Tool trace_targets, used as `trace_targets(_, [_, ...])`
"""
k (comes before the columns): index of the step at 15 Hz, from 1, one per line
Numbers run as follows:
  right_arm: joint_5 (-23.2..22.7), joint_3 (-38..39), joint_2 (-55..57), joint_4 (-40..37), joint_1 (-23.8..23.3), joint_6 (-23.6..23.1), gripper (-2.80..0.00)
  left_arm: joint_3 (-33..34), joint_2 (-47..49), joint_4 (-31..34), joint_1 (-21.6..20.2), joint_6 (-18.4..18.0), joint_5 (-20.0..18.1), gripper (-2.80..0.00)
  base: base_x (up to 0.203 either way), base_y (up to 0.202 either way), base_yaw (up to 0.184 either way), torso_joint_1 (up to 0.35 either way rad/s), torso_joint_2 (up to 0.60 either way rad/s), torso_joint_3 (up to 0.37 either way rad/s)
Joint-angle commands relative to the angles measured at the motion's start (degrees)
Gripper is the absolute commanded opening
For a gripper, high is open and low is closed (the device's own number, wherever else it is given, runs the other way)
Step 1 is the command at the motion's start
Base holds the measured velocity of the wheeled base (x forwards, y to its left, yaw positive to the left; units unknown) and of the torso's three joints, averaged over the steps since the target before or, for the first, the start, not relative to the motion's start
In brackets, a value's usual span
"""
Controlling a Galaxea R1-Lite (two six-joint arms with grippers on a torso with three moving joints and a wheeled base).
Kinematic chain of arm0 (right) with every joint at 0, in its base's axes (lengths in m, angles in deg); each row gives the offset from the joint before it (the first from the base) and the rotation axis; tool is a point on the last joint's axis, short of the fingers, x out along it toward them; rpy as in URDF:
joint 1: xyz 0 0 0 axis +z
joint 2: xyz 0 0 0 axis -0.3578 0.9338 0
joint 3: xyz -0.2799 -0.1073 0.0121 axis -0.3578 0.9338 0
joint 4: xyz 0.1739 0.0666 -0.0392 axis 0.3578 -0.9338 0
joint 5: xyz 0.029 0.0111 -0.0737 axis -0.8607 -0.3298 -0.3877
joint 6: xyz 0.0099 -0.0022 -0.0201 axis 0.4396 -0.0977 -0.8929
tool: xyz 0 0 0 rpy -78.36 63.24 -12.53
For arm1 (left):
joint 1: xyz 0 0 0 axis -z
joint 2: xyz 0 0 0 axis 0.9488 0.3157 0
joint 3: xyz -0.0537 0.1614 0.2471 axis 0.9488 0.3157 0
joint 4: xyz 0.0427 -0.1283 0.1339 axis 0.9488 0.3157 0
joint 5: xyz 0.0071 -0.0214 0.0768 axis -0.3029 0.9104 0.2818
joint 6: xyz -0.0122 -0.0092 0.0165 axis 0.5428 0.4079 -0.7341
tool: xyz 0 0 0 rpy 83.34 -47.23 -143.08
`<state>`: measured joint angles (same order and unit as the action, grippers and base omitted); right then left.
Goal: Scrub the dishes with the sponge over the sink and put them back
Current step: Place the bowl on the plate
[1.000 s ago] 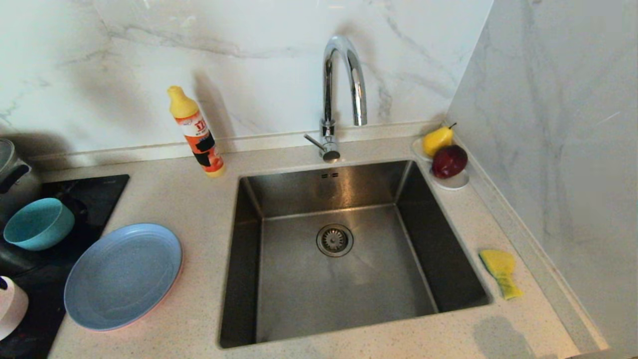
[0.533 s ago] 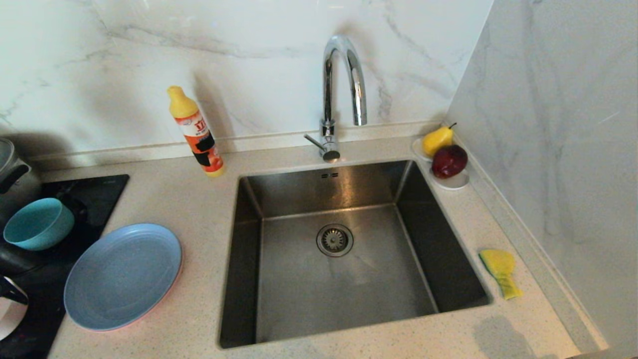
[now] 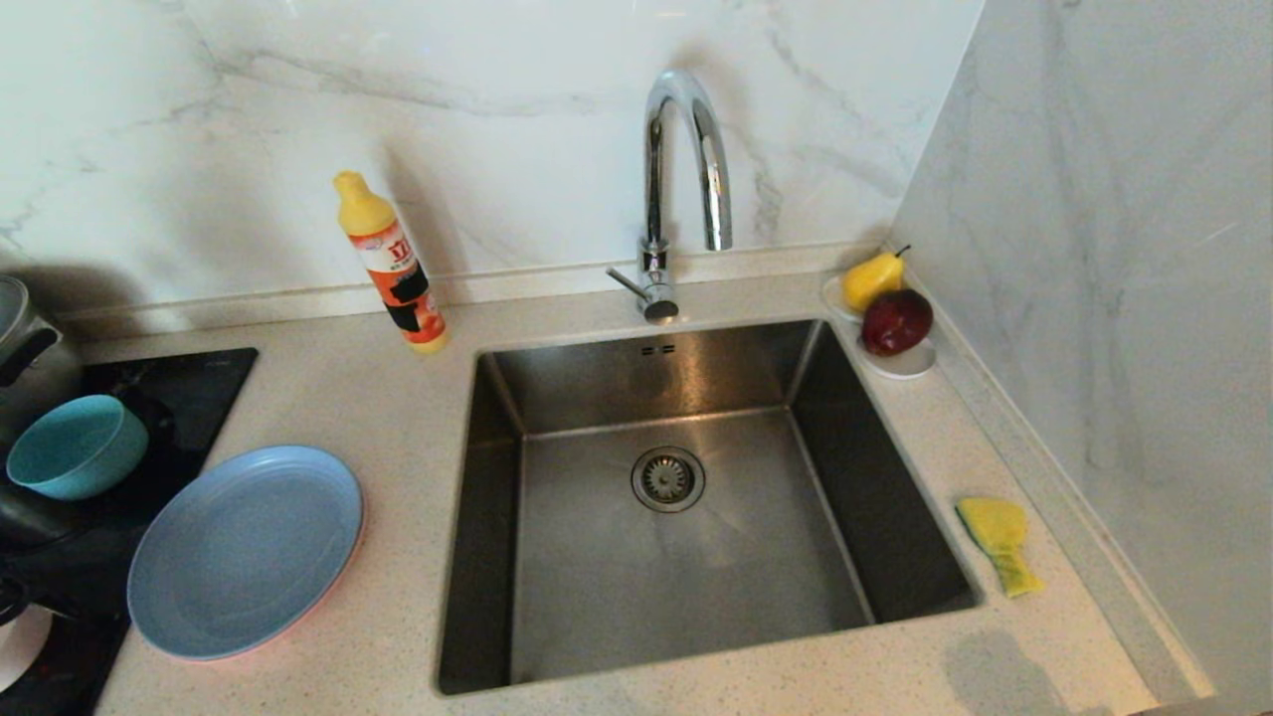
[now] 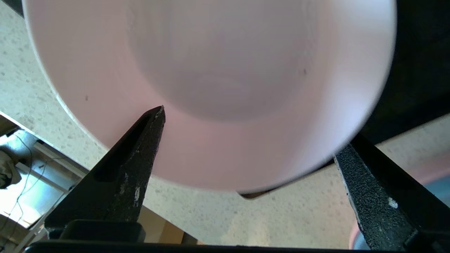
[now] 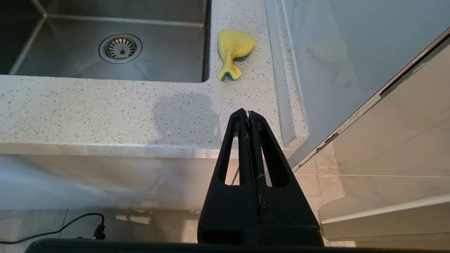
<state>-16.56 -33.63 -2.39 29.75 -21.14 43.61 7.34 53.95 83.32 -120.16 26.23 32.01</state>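
Note:
The pale pink-white bowl (image 4: pixel 218 63) fills the left wrist view, resting on the dark cooktop at the counter's corner. My left gripper (image 4: pixel 249 131) is open at its near rim: one finger (image 4: pixel 140 147) lies against the bowl's inner wall, the other (image 4: pixel 365 189) stands outside, apart from it. In the head view only a sliver of that bowl (image 3: pixel 12 646) shows at the lower left edge. The teal bowl (image 3: pixel 75 447), and the blue plate (image 3: pixel 244 547) stacked on the pink plate (image 3: pixel 316 612), sit left of the sink (image 3: pixel 875 477). The sponge (image 3: pixel 998 542) lies right of the sink. My right gripper (image 5: pixel 249 112) is shut and empty off the counter's front edge.
A detergent bottle (image 3: pixel 390 264) stands behind the sink's left corner and the faucet (image 3: pixel 681 189) behind its middle. A small dish with a pear and red fruit (image 3: pixel 900 323) sits in the back right corner. A steel pot (image 3: pixel 25 338) stands on the black cooktop (image 3: pixel 199 383).
In the head view the pale bowl has dropped lower at the left edge and shows less, with a dark gripper part over its top. The right arm has not moved.

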Motion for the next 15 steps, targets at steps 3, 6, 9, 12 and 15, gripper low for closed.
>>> trace_targets(3, [-0.03, 0.0, 0.07, 0.0, 0.07, -0.04, -2.8, -0.97, 0.42, 0.17, -0.28, 0.06, -1.37, -2.8, 0.0, 0.0, 0.0, 0.0, 0.0, 0.0])
trace_targets(6, [-0.03, 0.0, 0.07, 0.0, 0.01, -0.04, -2.8, -0.94, 0.5, 0.16, -0.6, 0.06, -1.5, -2.8, 0.0, 0.0, 0.0, 0.0, 0.0, 0.0])
trace_targets(9, [-0.03, 0.0, 0.07, 0.0, 0.0, -0.04, -2.8, -0.84, 0.54, 0.16, -1.09, 0.06, -1.59, -2.8, 0.0, 0.0, 0.0, 0.0, 0.0, 0.0])
trace_targets(12, [-0.03, 0.0, 0.07, 0.0, 0.0, -0.04, -2.8, -0.94, -0.94, 0.48, -1.09, 0.03, -1.51, -2.8, 0.0, 0.0, 0.0, 0.0, 0.0, 0.0])
trace_targets(15, [-0.03, 0.0, 0.07, 0.0, 0.0, -0.04, -2.8, -0.69, -4.7, 1.71, -1.07, 0.01, -1.43, -2.8, 0.0, 0.0, 0.0, 0.0, 0.0, 0.0])
